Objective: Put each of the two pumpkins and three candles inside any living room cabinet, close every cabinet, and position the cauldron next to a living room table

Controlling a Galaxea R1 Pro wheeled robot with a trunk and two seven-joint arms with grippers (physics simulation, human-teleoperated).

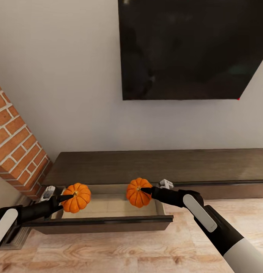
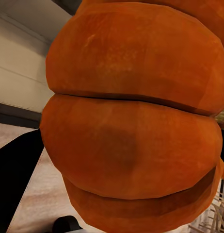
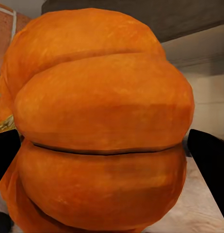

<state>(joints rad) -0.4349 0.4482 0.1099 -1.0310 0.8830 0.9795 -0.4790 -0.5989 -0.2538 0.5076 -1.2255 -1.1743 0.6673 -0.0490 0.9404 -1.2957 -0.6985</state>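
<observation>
as both arms reach inward (low), each gripper clasping a pumpkin, left gripper [image 1: 68, 198], right gripper [image 1: 146, 189]

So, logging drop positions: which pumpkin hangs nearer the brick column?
The pumpkin in the left gripper, over the open drawer's brick-side end; the other pumpkin hangs farther along.

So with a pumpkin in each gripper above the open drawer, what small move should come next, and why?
Probably lower both arms a little, then open the jaws. The left gripper holds the left pumpkin and the right gripper holds the right pumpkin, both over the pale inside of the cabinet's open drawer, so a short descent would spare them a drop.
</observation>
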